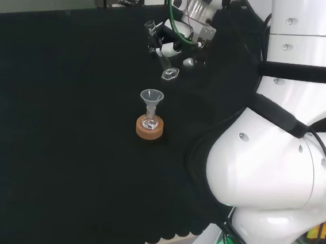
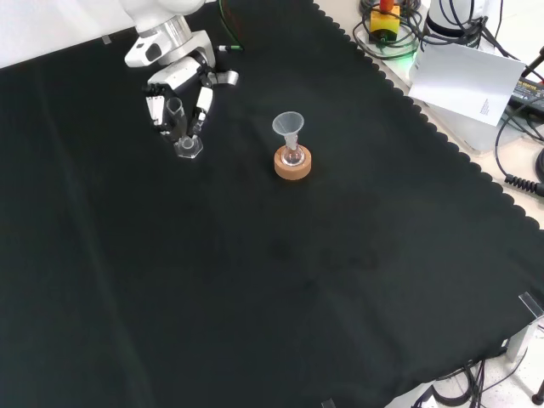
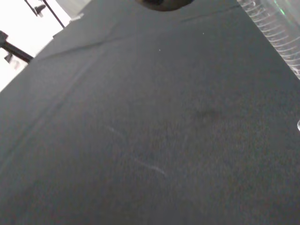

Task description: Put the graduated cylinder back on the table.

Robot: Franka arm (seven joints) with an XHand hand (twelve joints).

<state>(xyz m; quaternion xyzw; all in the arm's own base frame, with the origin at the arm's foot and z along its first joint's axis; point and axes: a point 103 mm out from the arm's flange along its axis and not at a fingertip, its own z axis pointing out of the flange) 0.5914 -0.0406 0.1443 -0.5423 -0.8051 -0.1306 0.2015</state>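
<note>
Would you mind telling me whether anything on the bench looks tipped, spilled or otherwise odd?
Nothing stands out. The hand is curled round the graduated cylinder, whose base is in the air above the black cloth. The funnel sits upright in the small flask on its cork ring. No spill or breakage shows.

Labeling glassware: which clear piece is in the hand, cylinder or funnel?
The clear graduated cylinder, hexagonal foot above the cloth, black and white hand curled round it. The clear funnel stands apart in a flask on the cork ring.
</note>
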